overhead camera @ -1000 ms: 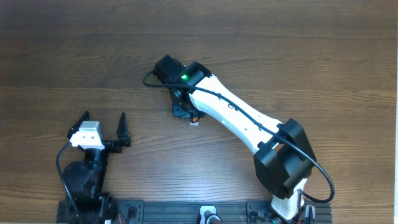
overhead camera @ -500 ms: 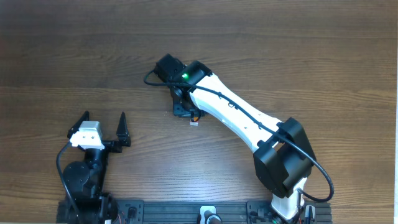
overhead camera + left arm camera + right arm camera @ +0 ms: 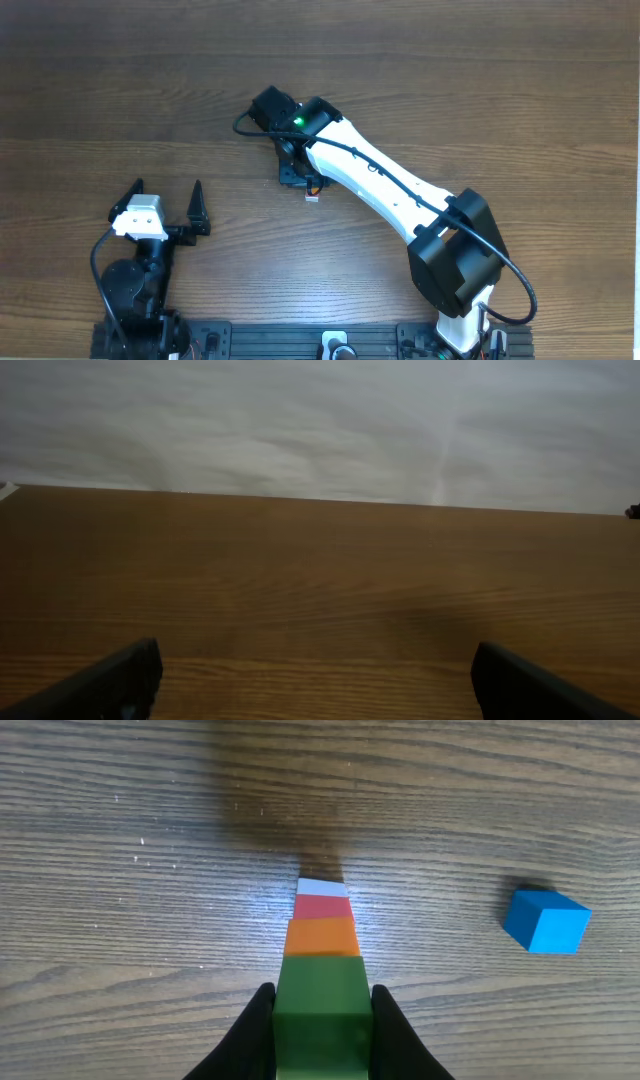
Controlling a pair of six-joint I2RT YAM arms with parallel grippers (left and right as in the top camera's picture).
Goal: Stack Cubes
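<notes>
My right pincer [image 3: 322, 1005], between 10 and 11 o'clock from my base, grips the green cube [image 3: 322, 982] atop the stack [image 3: 322, 925]; placing, I judge; next, open squarely without nudging; the blue cube [image 3: 546, 920] lies apart.

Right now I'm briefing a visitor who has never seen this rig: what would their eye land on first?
First, the right gripper closed on a green cube that tops an orange cube, a red cube and a white cube. Next, the lone blue cube lying apart from them on the wooden table, and the left gripper open near its own base.
</notes>
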